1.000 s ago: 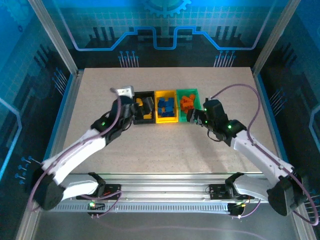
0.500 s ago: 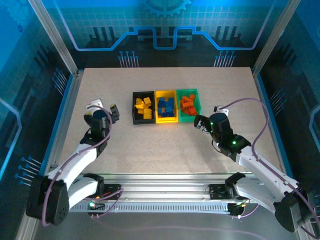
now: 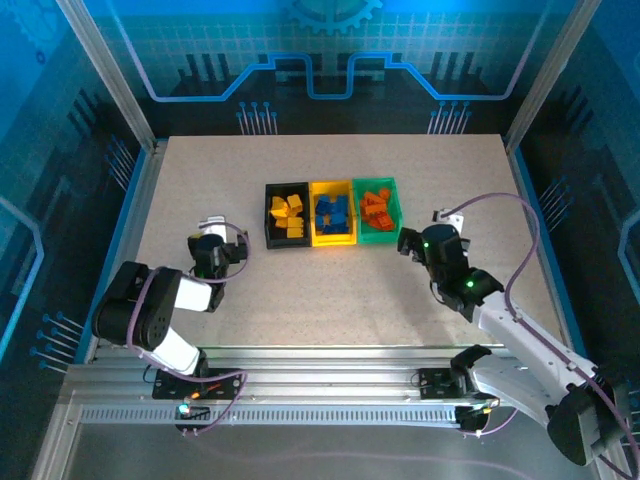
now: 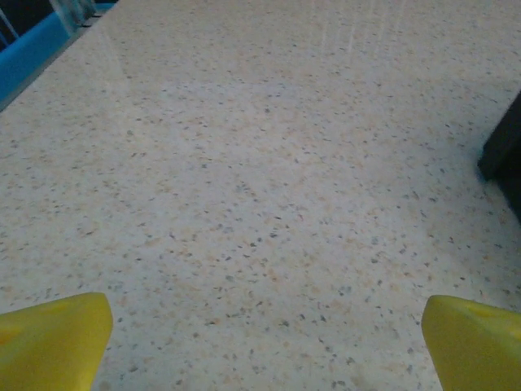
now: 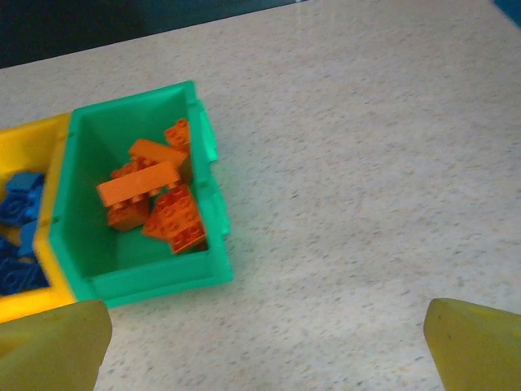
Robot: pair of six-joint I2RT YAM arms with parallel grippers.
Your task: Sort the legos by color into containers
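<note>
Three joined containers stand in a row at mid-table. The black bin (image 3: 268,215) holds yellow legos (image 3: 287,213), the yellow bin (image 3: 333,240) holds blue legos (image 3: 332,212), and the green bin (image 3: 397,212) holds orange legos (image 3: 375,207). My left gripper (image 3: 222,250) sits low, left of the black bin and apart from it, open with bare table between its yellow fingertips (image 4: 57,338). My right gripper (image 3: 408,240) hovers just near-right of the green bin (image 5: 138,281), open and empty. Its wrist view shows the orange legos (image 5: 159,199) and the blue legos (image 5: 16,244).
A corner of the black bin (image 4: 501,155) shows at the right edge of the left wrist view. A blue raised border (image 4: 32,41) runs along the table's left side. Metal frame posts (image 3: 110,80) and a rail (image 3: 320,365) surround the speckled tabletop (image 3: 330,290).
The left arm has pulled back from the black bin and folded toward the near left. The right arm has drawn back from the green bin. Both grippers stayed open.
</note>
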